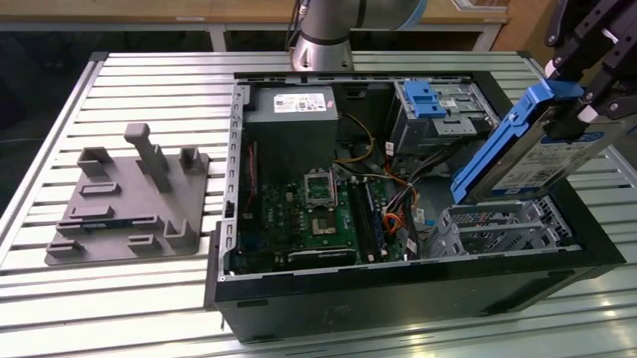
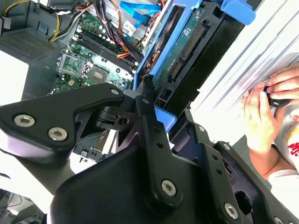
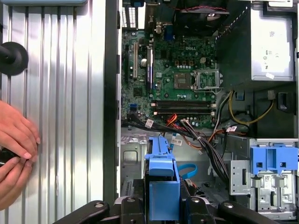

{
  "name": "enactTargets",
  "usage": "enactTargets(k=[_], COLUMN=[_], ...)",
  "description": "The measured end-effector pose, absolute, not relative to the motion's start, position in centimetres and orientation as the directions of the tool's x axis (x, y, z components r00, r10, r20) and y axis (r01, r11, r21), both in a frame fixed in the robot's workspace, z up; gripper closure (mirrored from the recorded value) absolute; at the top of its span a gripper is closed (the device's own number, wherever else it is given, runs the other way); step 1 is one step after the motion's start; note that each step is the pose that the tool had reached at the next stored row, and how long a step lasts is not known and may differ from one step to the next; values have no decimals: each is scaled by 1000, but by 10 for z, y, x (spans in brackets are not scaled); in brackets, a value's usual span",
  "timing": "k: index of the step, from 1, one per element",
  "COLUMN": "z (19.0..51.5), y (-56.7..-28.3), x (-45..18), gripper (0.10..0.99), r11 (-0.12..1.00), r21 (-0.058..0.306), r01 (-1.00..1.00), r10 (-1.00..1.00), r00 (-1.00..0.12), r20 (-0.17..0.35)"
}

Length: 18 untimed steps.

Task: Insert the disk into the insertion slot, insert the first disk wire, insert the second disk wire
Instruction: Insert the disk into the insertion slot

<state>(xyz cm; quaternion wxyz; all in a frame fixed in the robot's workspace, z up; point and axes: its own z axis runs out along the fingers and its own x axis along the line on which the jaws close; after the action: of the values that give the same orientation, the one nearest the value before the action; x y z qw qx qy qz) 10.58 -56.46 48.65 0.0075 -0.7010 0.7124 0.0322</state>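
While the disk (image 1: 538, 165) (blue-framed) tilts above the insertion slot (image 1: 497, 227), the gripper (image 1: 582, 112) clamps it

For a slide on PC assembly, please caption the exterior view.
The gripper holds the blue-framed disk tilted above the insertion slot inside the open computer case.

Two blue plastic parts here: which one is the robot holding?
The blue frame around the disk, tilted above the case; the other, a latch, sits on the grey bay.
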Motion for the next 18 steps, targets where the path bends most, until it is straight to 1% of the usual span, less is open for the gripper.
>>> enactTargets(k=[11,18], z=[486,486], y=[-565,-565], x=[106,108], gripper=[722,722], r11=[12,11], r21=[11,10], r01=[-1000,-1000], r10=[-998,-998], r00=[-12,-11], r20=[-56,-56])
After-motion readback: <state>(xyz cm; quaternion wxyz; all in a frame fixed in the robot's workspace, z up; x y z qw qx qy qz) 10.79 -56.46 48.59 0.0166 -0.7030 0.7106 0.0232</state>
